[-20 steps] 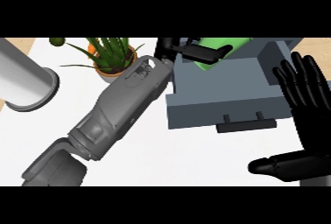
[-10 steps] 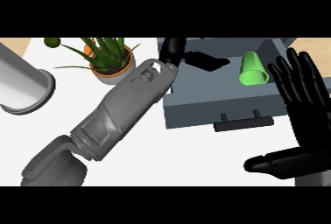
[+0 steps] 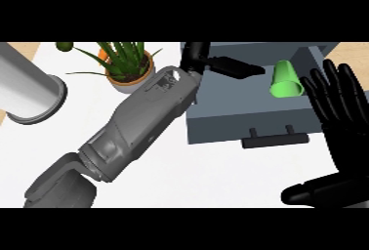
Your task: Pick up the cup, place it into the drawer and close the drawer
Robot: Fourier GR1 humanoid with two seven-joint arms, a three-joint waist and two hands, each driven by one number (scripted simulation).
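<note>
The green cup (image 3: 286,79) lies on its side inside the open drawer (image 3: 238,122), near its right wall and apart from both hands. The left hand (image 3: 198,52) hovers over the drawer's back left corner, its fingers (image 3: 234,67) stretched out and holding nothing. The right hand (image 3: 338,112) rests open at the right edge, fingers up, just beside the drawer. What remains is the closing, and two things could spoil it: the left hand sits over the drawer's space and could get in its way, and a tipped cup rolls easily, so a sharp push on the handle (image 3: 275,141) might send it rattling against a wall.
</note>
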